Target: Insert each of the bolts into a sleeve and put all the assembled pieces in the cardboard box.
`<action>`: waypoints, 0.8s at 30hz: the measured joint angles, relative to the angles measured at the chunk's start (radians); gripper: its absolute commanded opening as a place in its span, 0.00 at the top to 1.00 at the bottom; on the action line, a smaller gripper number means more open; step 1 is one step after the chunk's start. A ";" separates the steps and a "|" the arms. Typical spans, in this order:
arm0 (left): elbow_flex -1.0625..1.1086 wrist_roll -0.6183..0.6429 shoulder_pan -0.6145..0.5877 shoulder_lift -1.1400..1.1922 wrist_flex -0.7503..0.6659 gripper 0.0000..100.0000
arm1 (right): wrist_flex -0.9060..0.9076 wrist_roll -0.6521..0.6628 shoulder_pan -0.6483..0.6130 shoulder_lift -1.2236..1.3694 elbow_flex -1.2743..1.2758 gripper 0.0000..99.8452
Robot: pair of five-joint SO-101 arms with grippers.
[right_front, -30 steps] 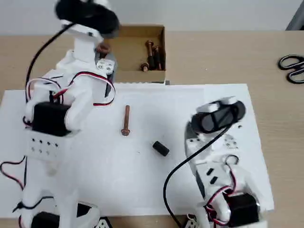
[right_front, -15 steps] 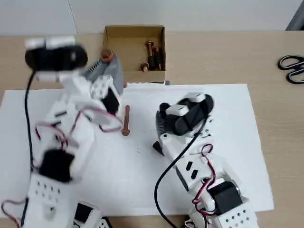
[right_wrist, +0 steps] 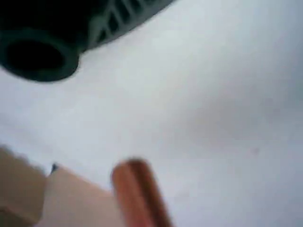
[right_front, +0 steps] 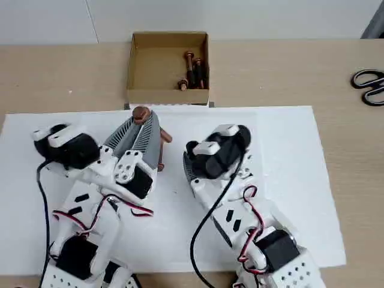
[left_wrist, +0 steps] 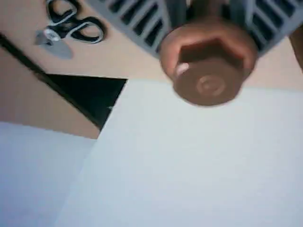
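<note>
Since the left pincer (right_front: pixel 141 122) is clamped on a copper bolt (left_wrist: pixel 208 71) just short of the cardboard box (right_front: pixel 169 96), and the black sleeve (right_wrist: pixel 38 54) sits by the right pincer (right_wrist: pixel 80 35), whose grip I cannot tell, shank and bore should line up before any push.

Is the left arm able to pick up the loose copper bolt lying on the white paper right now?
Probably not yet. The left gripper is already shut on a second copper bolt, so it has no free grip, though the loose copper bolt lies right beside it.
</note>
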 measured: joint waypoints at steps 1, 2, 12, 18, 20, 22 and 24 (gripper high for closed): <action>0.005 0.017 0.000 -0.008 0.000 1.00 | 0.000 0.000 -0.006 0.000 0.005 1.00; 0.011 0.037 0.000 -0.014 0.000 1.00 | 0.000 0.000 -0.014 0.000 0.005 1.00; 0.048 0.095 0.000 -0.133 0.103 1.00 | 0.081 0.000 -0.052 -0.074 0.011 1.00; 0.048 0.097 0.048 -0.272 0.272 1.00 | 0.222 0.021 -0.060 -0.293 0.094 1.00; 0.048 0.097 0.094 -0.310 0.316 1.00 | 0.265 0.040 -0.061 -0.361 0.110 1.00; 0.048 0.097 0.127 -0.338 0.351 1.00 | 0.302 0.054 -0.060 -0.419 0.127 1.00; 0.048 0.097 0.135 -0.345 0.373 1.00 | 0.325 0.055 -0.063 -0.427 0.133 1.00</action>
